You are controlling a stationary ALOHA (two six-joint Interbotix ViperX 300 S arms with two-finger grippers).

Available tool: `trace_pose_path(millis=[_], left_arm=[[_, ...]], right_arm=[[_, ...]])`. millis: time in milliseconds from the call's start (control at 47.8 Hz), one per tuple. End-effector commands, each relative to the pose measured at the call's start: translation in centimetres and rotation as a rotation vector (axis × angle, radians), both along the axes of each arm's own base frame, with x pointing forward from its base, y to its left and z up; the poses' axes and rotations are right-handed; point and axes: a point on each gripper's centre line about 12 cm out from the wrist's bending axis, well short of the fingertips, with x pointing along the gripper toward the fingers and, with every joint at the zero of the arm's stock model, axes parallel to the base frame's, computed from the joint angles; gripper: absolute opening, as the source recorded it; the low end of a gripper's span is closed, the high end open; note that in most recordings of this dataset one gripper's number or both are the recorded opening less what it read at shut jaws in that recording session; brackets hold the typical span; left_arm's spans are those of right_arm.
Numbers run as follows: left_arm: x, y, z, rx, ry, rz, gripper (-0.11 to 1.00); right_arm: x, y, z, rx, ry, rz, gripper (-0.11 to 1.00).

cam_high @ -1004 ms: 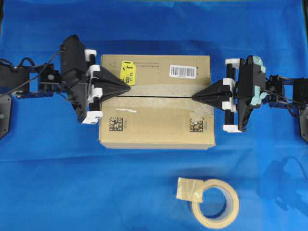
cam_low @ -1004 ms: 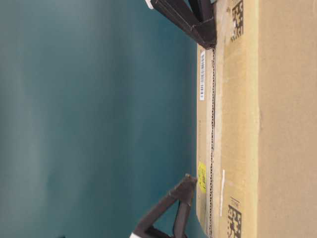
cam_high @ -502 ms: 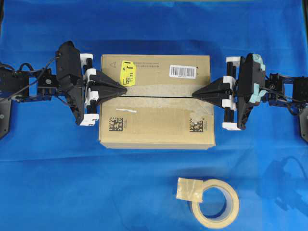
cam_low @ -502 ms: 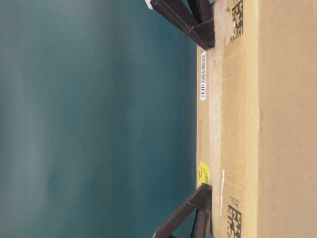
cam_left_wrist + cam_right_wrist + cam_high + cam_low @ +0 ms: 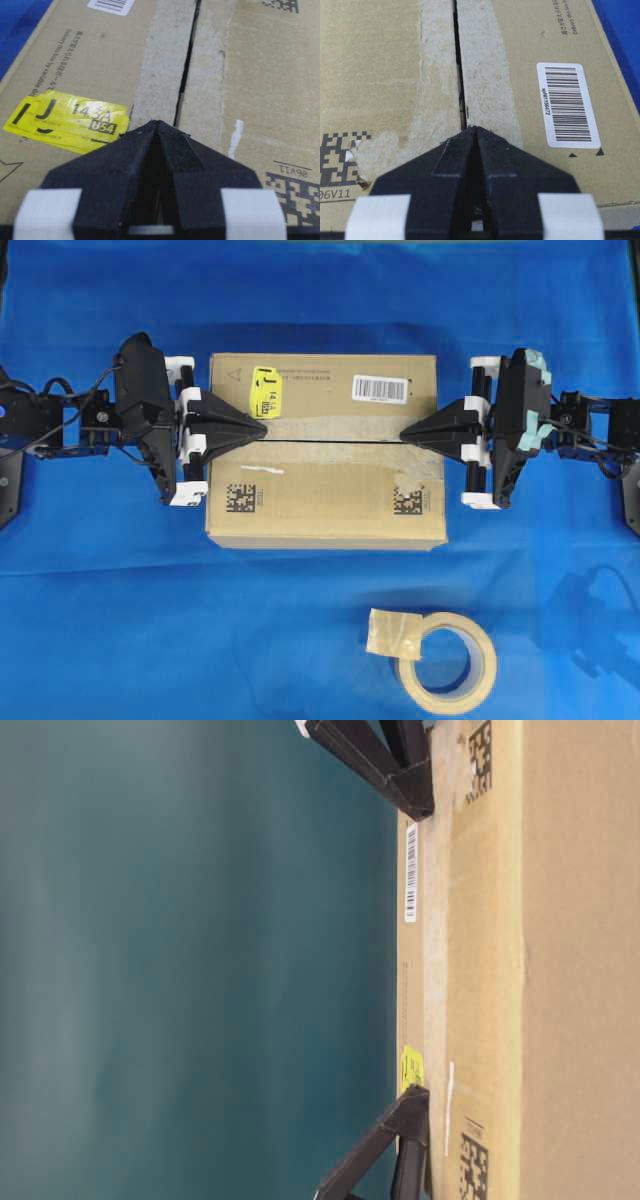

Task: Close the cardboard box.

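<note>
**Box flaps down, both claws pinched at the seam**

Item 1, cardboard box (image 5: 325, 465): sits mid-cloth, a little above centre in the overhead view. The two top flaps lie flat and meet along a thin dark seam (image 5: 330, 441) running 9 to 3 o'clock. One second ago the table-level view showed the far flap edge lifted, with corrugation exposed; now that edge is flush. Judgement: closing looks essentially done, only the pressing-down left to confirm.

Item 2, left gripper (image 5: 262, 427): fingers brought together to a point, holding nothing. Tip rests at the seam's 9 o'clock end, just below the yellow sticker (image 5: 266, 390); it has drawn slightly outward and lower since a second ago.

Item 3, right gripper (image 5: 403, 438): likewise pinched to a point, empty, tip at the seam's 3 o'clock end, below the barcode label (image 5: 380, 389). Position practically unchanged.

Item 4, tape roll (image 5: 445, 662): at 5 o'clock, well apart from the box.
</note>
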Motion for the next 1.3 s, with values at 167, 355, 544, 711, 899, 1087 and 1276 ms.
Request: trace_pose_path(millis=[167,355,544,711,899,1087,1276], left_arm=[[0.09,-0.28,0.36,-0.001,-0.026,-0.008,0.02],[-0.08,-0.33,0.32,-0.003,-0.033,-0.008,0.02],[-0.33,-0.67,0.48,-0.001,-0.068,-0.017,0.02],[-0.57,-0.91,0.29,0.001,-0.075,-0.025,0.02],[-0.57,-0.96,0.31,0.002,-0.077,-0.027,0.02],[-0.57,-0.96,0.31,0.002,-0.077,-0.027,0.02],[-0.57,-0.95,0.31,-0.001,-0.077,-0.025,0.02]], right_arm=[[0.11,-0.22,0.36,0.003,-0.017,-0.01,0.01],[0.1,-0.25,0.34,0.007,-0.016,-0.015,0.01],[0.09,-0.31,0.39,0.009,-0.018,-0.018,0.01],[0.09,-0.26,0.33,0.01,-0.015,-0.017,0.01],[0.05,-0.25,0.28,0.01,-0.013,-0.017,0.01],[0.01,-0.25,0.28,0.01,-0.013,-0.017,0.01],[0.0,-0.26,0.27,0.011,-0.013,-0.018,0.01]])
